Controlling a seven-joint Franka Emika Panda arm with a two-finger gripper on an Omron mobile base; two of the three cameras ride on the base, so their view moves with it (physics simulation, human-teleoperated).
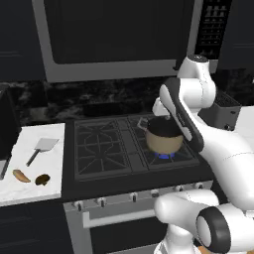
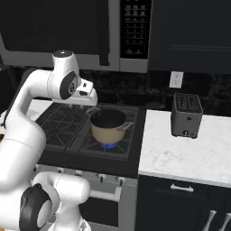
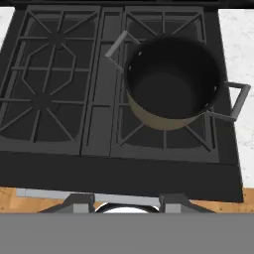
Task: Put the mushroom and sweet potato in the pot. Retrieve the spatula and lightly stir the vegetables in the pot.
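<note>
On the white counter [image 1: 30, 193] left of the stove, nearest to the front edge, the mushroom [image 1: 42, 179] and the sweet potato [image 1: 21, 175] are seen lying side by side, close together but not touching. The sweet potato is to the left of the mushroom. A little further back on the same counter the spatula [image 1: 41, 149] is placed, with its grey blade toward the wall and its dark handle pointing to the front left.

The stove [image 1: 106, 144] is found in the middle, with knobs along its front. The pot [image 3: 171, 84] stands on the right front burner, where a blue flame [image 2: 110, 145] is visible under it. The inside of the pot is dark and nothing is seen in it. Its 2 metal handles stick out at opposite sides.

The arm [image 2: 49, 85] is held above the stove, near the pot. The fingers cannot be made out clearly, so it cannot be told if the gripper is released or clenched; nothing is seen in it.

On the right counter [image 2: 189, 153] a toaster [image 2: 186, 115] stands near the wall. A microwave [image 1: 116, 37] hangs above the stove.
</note>
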